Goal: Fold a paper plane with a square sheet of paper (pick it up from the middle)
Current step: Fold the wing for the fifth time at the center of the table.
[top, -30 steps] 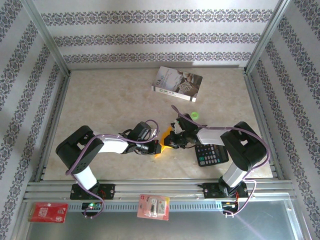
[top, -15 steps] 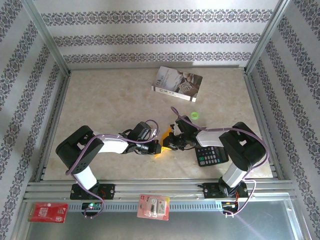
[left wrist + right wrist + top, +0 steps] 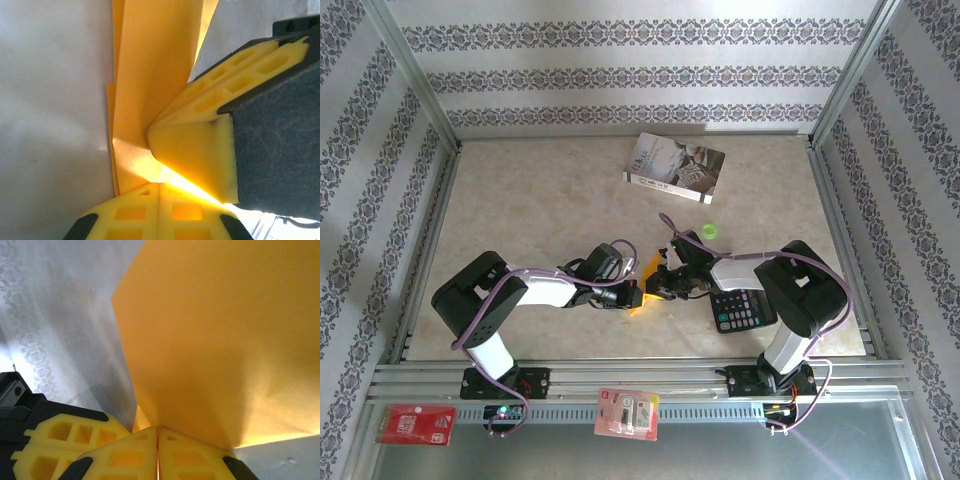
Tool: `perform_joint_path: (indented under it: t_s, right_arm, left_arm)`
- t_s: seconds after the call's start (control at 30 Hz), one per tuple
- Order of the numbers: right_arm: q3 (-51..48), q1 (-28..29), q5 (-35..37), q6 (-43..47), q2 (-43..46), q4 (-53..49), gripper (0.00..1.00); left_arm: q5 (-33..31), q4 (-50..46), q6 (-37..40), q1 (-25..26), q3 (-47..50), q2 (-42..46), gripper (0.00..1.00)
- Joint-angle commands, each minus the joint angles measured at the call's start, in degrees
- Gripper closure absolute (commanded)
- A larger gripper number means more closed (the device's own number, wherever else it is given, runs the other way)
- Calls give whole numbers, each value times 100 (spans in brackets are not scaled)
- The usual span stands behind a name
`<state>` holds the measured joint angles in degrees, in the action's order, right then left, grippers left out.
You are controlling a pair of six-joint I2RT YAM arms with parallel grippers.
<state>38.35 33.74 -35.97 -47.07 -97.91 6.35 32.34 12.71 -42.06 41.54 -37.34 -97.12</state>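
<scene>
Since the earlier frames, the right end effector (image 3: 661, 285) has been kept in about the same place beside the left end effector (image 3: 632, 296). About as much of the black calculator (image 3: 742, 308) is uncovered as before. The left arm has been kept where it was.

Nearest, on the metal rail in front of the bench, a red flat pack (image 3: 415, 424) and a pink blister pack (image 3: 627, 413) are seen; their labels cannot be read.

The sheet of paper (image 3: 648, 270) is held between the two end effectors, about midway between the left and right edges and nearer the near edge than the far one. It is plain orange-yellow, without print, and already folded. In the left wrist view several layers (image 3: 150, 75) are seen stacked along one long edge, widening upward. In the right wrist view a broad flat panel (image 3: 225, 340) with a slanted edge is shown. Whether it touches the bench cannot be told.

Both end effectors are closed on the paper: the left one's yellow fingers (image 3: 159, 186) are pressed together over it, and so are the right one's (image 3: 158, 430), the two pairs nearly touching.

The calculator lies just right of them near the near edge, its key markings too small to read. Farther back a small green thing (image 3: 708, 231) is seen, and toward the far edge a grey-white book (image 3: 674, 168) lies flat, its cover print illegible.
</scene>
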Motion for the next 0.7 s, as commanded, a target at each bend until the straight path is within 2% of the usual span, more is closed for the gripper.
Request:
perform_joint_path:
  t_s: [0.0,0.67]
  right_arm:
    - [106,-285,759,435,-211,-521,90]
    - [479,-1433,775,845,-522,-773,91]
  left_arm:
    - [-382,-872,114,-47,325,-263,100]
    - [-401,-1007,148,-46,292,-122,100]
